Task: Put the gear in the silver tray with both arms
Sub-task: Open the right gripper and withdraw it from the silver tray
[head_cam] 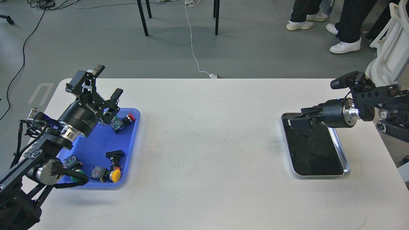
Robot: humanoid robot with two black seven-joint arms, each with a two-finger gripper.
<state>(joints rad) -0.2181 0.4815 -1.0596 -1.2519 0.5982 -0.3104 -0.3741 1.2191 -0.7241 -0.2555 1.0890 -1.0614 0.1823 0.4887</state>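
Observation:
The silver tray (339, 147) lies at the right of the white table, with a dark reflective bottom. Two small dark specks (306, 134) show on its bottom; they are too small to tell whether either is the gear. My right gripper (295, 117) hovers over the tray's far end, pointing left. Its fingers look apart and nothing shows between them. My left gripper (102, 83) is open and empty, raised above the far-left corner of the blue tray.
The blue plastic tray (131, 150) at the left holds several push-button parts with red, green and yellow caps. Chair legs, a white cable and people's feet are on the floor beyond the table. A white frame stands at the far right.

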